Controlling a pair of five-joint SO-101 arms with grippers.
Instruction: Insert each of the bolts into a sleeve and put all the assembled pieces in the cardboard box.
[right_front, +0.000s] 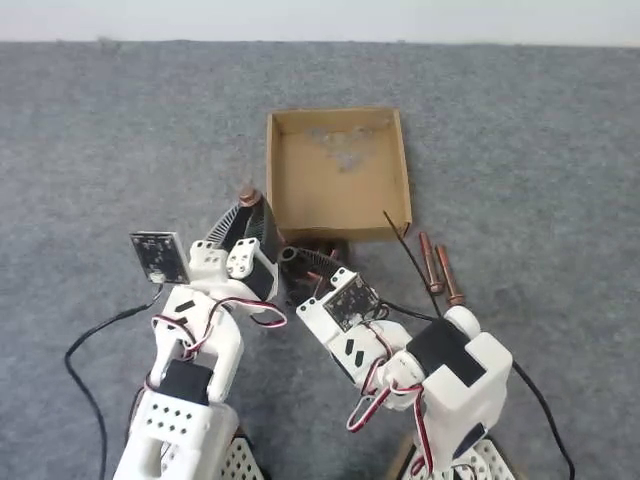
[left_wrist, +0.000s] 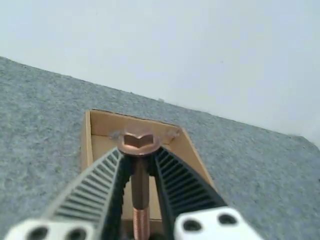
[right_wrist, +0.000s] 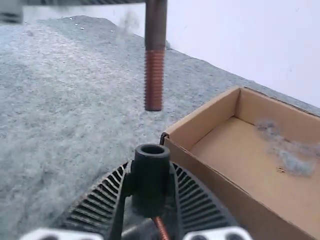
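**Copper bolt over black sleeve, not seated**

Left jaws pinched the bolt (left_wrist: 140, 185) by the smooth shank just under the hex head, thread end down. Right jaws clamped the sleeve (right_wrist: 151, 175) round its middle, bore up, just short of the cardboard box (right_front: 275, 180) on its near-edge side. The box sat mid-table toward the far edge. Bolt tip hung above the bore, apart from it, and looked slightly off-axis. Spare bolts (right_front: 430, 262) lay on the table beside the box, toward the right edge. Grey fluff (right_front: 345, 150) lay in the box.

Handling, my read: both parts rigid, light, smooth. Bolt could pivot in the ribbed jaws if the tip catches the sleeve rim. Grip under the head looked right and leaves the thread free. Sleeve best held mid-body, bore clear.
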